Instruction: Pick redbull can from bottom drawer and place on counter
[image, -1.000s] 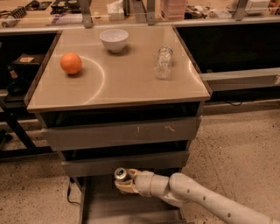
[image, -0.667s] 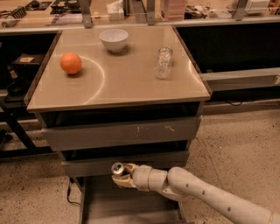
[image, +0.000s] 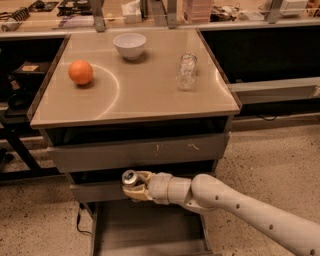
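Observation:
My gripper (image: 133, 186) is shut on the redbull can (image: 130, 177), a slim can whose silver top with pull tab shows above the fingers. It holds the can upright in front of the middle drawer's front, above the pulled-out bottom drawer (image: 150, 227), a shallow grey tray with a bare floor. The white arm reaches in from the lower right. The counter (image: 145, 87) is the glossy beige tabletop above, with a faint white arc.
On the counter stand an orange (image: 80, 72) at the left, a white bowl (image: 130, 45) at the back, and a clear plastic bottle (image: 187, 71) at the right. Two upper grey drawers (image: 140, 152) are closed. Dark shelving flanks both sides.
My gripper has risen and moved left with the can, from just above the bottom drawer to the level of the middle drawer's front.

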